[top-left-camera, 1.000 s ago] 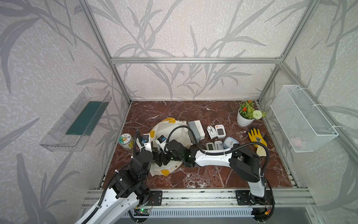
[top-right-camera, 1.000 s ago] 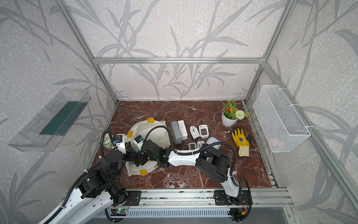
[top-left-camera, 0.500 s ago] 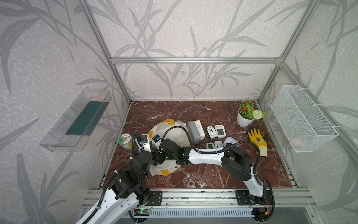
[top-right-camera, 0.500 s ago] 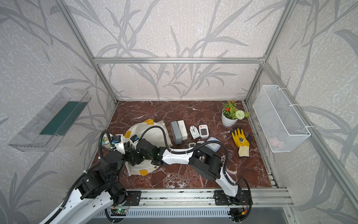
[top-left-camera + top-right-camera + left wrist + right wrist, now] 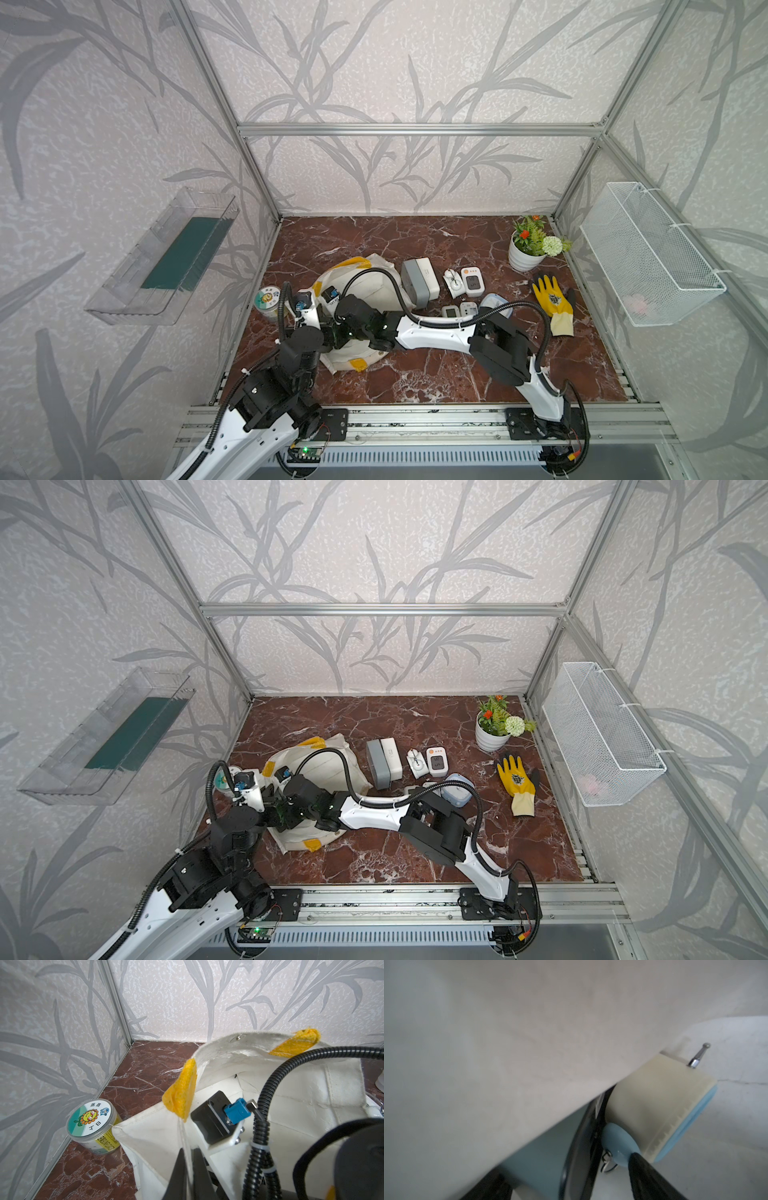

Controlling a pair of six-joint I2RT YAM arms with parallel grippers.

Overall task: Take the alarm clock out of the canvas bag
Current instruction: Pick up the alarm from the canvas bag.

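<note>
Alarm clock [image 5: 654,1105] lies in canvas bag [image 5: 155,1136] between released right tool's [image 5: 564,1167] fingers [image 5: 645,1174]; left tool [image 5: 188,1169] clenches the bag.

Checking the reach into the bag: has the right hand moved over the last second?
Yes: the right hand has gone deeper into the bag, toward the round tin.

The canvas bag [image 5: 374,291] is cream-white with yellow handle patches [image 5: 182,1093]. The table [image 5: 436,374] is dark red marble with white veins; the walls [image 5: 415,62] are pale grey with darker leaf shapes. The glove [image 5: 552,297] is yellow with a cream cuff. The round tin [image 5: 91,1120] has a green-and-white lid with a cartoon sunflower. Through the blur, the alarm clock [image 5: 654,1109] seems pale blue and cream.
</note>
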